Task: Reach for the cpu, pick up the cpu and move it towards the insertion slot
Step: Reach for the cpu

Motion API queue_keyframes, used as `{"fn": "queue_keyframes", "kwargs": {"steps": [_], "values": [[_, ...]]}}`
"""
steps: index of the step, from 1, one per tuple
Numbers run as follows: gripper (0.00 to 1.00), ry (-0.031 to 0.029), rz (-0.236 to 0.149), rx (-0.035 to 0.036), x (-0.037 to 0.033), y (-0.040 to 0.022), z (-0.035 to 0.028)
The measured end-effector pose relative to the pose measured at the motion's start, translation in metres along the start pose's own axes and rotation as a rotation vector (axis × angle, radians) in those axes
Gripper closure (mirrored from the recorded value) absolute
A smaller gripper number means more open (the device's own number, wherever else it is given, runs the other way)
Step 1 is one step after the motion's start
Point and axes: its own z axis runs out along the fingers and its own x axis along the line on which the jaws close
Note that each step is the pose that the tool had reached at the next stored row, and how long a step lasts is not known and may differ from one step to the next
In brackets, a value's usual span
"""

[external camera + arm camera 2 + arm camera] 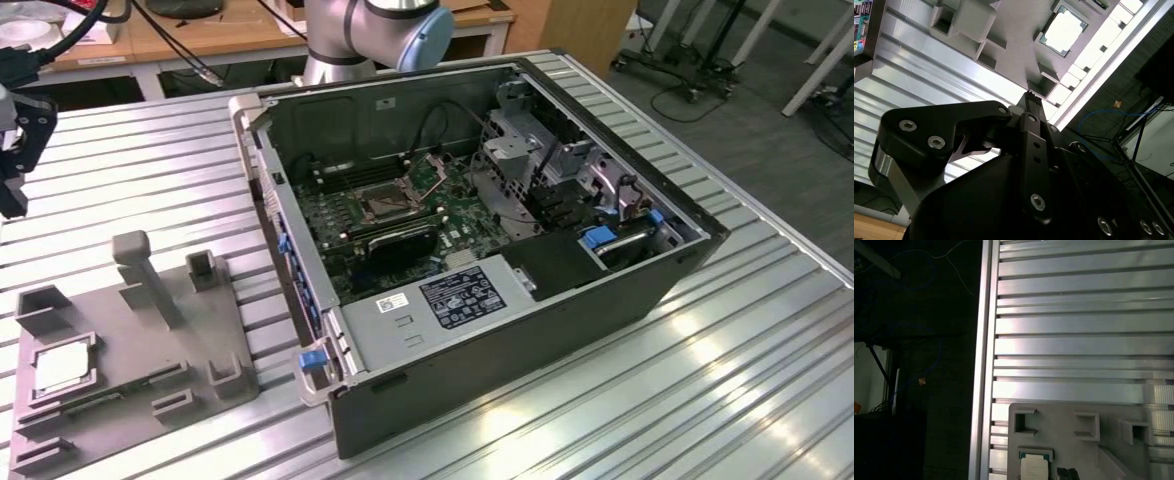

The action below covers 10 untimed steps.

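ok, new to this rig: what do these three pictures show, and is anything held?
One robot arm with a gripper works over a slatted metal table. The exterior view comes from a camera off the arm: an open computer case lies on the table, and on its green board is the insertion slot, a square metal-framed socket. Toward the exterior view's left sits a grey plastic tray with raised blocks; the cpu, a pale square chip, lies in one of its recesses. Both wrist views come from cameras riding on the arm and look at that tray. In the second wrist view the black gripper is near the tray, apart from the cpu, which is not yet picked up.
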Motion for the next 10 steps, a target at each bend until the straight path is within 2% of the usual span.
{"fn": "queue_keyframes", "kwargs": {"steps": [10], "values": [[0.89, 0.0, 0.0, 0.0, 0.0023, 0.0, 0.001]]}}
